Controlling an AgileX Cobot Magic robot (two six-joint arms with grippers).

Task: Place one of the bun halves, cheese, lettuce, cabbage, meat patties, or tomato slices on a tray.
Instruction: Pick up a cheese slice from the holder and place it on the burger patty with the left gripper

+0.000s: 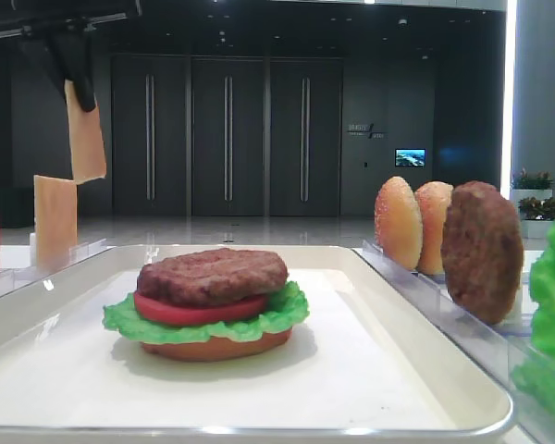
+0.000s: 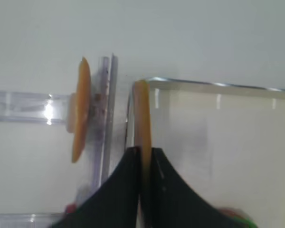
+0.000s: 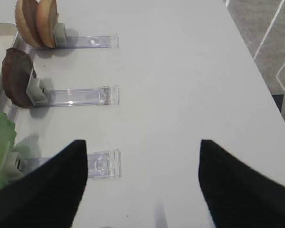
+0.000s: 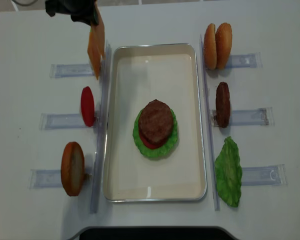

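Note:
My left gripper (image 2: 142,151) is shut on a thin yellow-orange cheese slice (image 2: 142,111), seen edge-on. It hangs in the air over the far-left corner of the white tray (image 2: 218,85). From above, the held cheese (image 4: 96,42) hangs beside the tray's (image 4: 155,46) left rim, under the left gripper (image 4: 92,17). Another cheese slice (image 1: 55,217) stands in its holder below. In the tray sits a stack: bottom bun (image 1: 217,345), lettuce (image 1: 203,319), tomato (image 1: 199,310) and patty (image 1: 213,275). My right gripper (image 3: 142,142) is open over bare table.
Clear holders line both sides of the tray. On the left stand a tomato slice (image 4: 87,106) and a bun half (image 4: 72,168). On the right stand two bun halves (image 4: 217,46), a patty (image 4: 222,104) and a lettuce leaf (image 4: 229,171).

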